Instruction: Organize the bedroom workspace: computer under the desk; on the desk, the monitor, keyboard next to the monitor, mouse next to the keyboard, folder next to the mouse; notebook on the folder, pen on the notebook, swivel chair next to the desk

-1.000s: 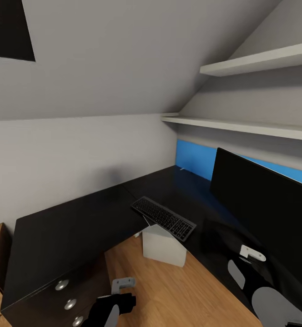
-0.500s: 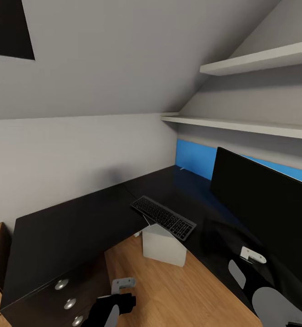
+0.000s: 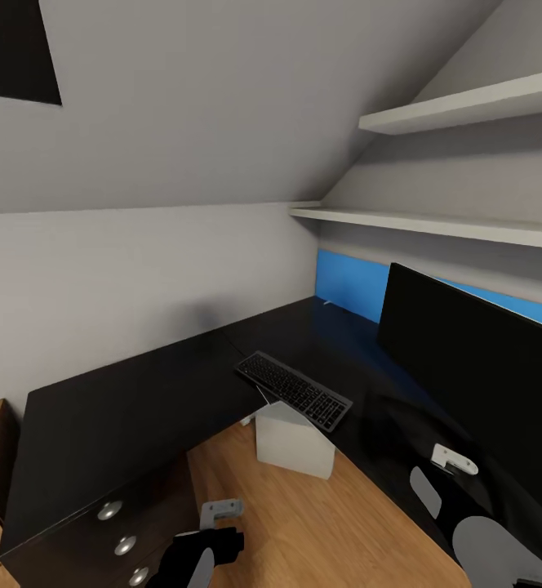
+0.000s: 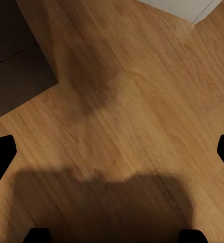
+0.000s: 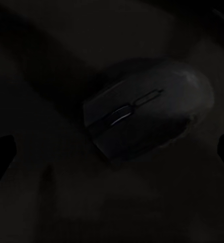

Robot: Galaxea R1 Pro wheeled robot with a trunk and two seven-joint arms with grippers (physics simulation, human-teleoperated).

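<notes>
Your black L-shaped desk [image 3: 124,408] carries the keyboard [image 3: 294,390] beside the monitor [image 3: 475,367]; the mouse [image 5: 147,114] lies on it — between your right gripper's [image 5: 112,144] spread fingers. Left gripper [image 4: 112,147] spread over wood floor [image 4: 127,101].

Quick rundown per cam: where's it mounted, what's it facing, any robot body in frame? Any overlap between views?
Head view: on the head, looking forward and down over the black desk, keyboard and monitor; the left arm's pincer and right arm show low.
Left wrist view: near the left pincer, facing the wood floor; dark fingertips at the edges.
Right wrist view: near the right pincer, facing a dark mouse; fingertips at the edges.
Shared: head and left wrist views both show floor and the white computer.
</notes>
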